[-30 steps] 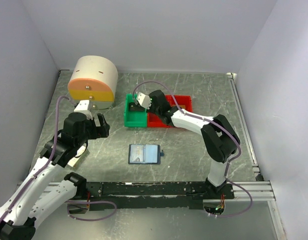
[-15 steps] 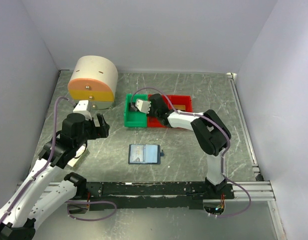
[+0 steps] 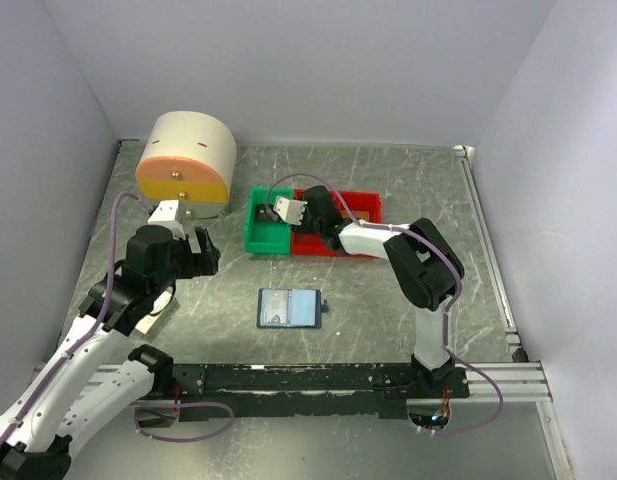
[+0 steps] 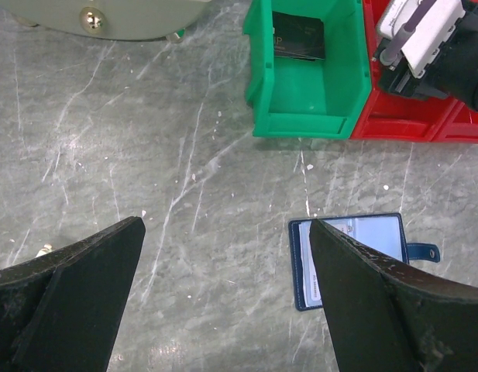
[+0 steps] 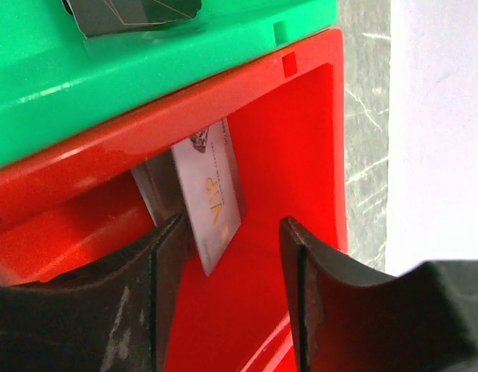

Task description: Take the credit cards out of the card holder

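Observation:
The dark navy card holder (image 3: 288, 308) lies open on the table with a pale card in its left pocket. It also shows in the left wrist view as the card holder (image 4: 378, 236), partly behind my right finger. My left gripper (image 4: 227, 232) hangs wide open and empty over bare table, left of the holder; the top view shows it as the left gripper (image 3: 185, 240). My right gripper (image 5: 231, 232) is open inside the red bin (image 5: 316, 155). A pale grey credit card (image 5: 211, 201) with gold lettering stands loose there beside the left finger (image 5: 157, 263). A dark card (image 4: 298, 36) lies in the green bin (image 4: 308, 101).
The green bin (image 3: 268, 228) and the red bin (image 3: 373, 200) stand side by side behind the holder. A cream drum with an orange face (image 3: 186, 158) stands at the back left. Grey walls close in the table on three sides. A black rail (image 3: 308, 378) runs along the near edge.
My right gripper dipped into the red bin and opened beside the pale card. The left arm and the card holder have not moved.

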Controlling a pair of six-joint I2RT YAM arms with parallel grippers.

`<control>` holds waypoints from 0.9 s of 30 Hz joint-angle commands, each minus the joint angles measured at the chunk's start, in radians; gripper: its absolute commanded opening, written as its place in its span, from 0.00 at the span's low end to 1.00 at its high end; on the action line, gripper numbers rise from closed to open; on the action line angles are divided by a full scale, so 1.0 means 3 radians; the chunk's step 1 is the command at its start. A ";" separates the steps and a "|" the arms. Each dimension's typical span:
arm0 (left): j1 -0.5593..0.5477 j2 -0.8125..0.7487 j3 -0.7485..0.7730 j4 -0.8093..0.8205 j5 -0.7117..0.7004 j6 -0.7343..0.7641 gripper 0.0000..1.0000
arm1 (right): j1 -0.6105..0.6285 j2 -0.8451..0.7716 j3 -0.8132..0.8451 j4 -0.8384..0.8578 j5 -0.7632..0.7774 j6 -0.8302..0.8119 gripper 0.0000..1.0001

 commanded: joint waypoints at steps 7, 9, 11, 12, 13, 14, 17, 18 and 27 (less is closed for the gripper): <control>0.0020 0.0028 0.0020 0.0076 0.0057 0.0058 1.00 | -0.0030 -0.0060 0.0004 -0.0198 -0.0206 0.0141 0.55; 0.0019 0.0023 0.0019 0.0077 0.0060 0.0058 1.00 | -0.0033 -0.0115 -0.0019 -0.0142 -0.0235 0.0194 0.55; 0.0020 0.0015 0.0016 0.0082 0.0062 0.0058 1.00 | -0.0037 -0.0205 -0.0029 -0.0064 -0.0239 0.0293 0.56; 0.0019 0.0017 0.0012 0.0081 0.0062 0.0058 1.00 | -0.0037 -0.0260 -0.0033 -0.0016 -0.0243 0.0350 0.56; 0.0020 0.0021 0.0016 0.0082 0.0062 0.0058 1.00 | -0.0038 -0.0320 -0.0031 0.0039 -0.0252 0.0411 0.57; 0.0020 0.0022 0.0013 0.0082 0.0058 0.0058 1.00 | -0.0035 -0.0391 -0.0026 0.0072 -0.0264 0.0483 0.57; 0.0019 0.0029 0.0018 0.0069 0.0044 0.0049 1.00 | -0.0036 -0.0632 0.0032 0.0100 -0.0300 0.0951 0.62; 0.0019 0.0036 0.0018 0.0067 0.0042 0.0046 1.00 | -0.0031 -0.0705 0.0093 0.0034 -0.0329 0.1158 0.63; 0.0019 0.0042 0.0037 -0.0015 -0.0216 -0.0052 1.00 | -0.0041 -0.0943 0.0675 -0.1388 -0.0417 0.3944 0.70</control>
